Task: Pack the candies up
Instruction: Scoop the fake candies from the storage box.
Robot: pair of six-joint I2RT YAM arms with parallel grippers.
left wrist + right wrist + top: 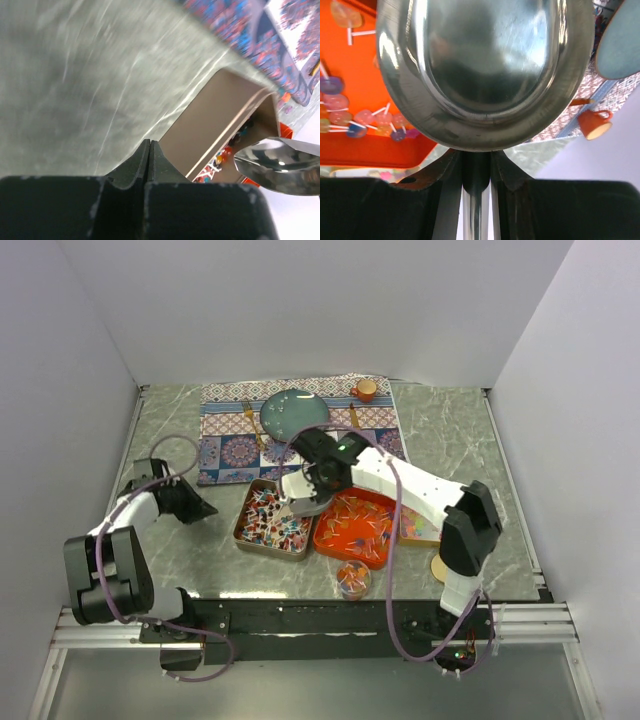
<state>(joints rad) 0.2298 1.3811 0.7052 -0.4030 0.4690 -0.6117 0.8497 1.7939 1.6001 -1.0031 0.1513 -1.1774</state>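
Observation:
Red-white-blue candies (270, 522) fill a brown metal tray (243, 515). Stick candies (358, 522) lie in the orange tray (330, 540). More candies (351, 576) sit in a small bowl at the front. Over the gap between the two trays, my right gripper (318, 485) is shut on the handle of a silver scoop (303, 506). In the right wrist view the scoop (485, 75) bowl hangs above the orange tray (370, 75) and its candies (340, 117), handle clamped in the gripper (476, 157). My left gripper (197, 508) is shut and empty, left of the metal tray. In its wrist view the gripper (150, 150) faces the tray wall (220, 115).
A patterned placemat (225, 440) at the back carries a teal plate (294, 412), an orange cup (366, 390) and a gold fork (250, 418). A third tray (420, 528) lies partly under the right arm. A cork coaster (443, 568) sits near the front right.

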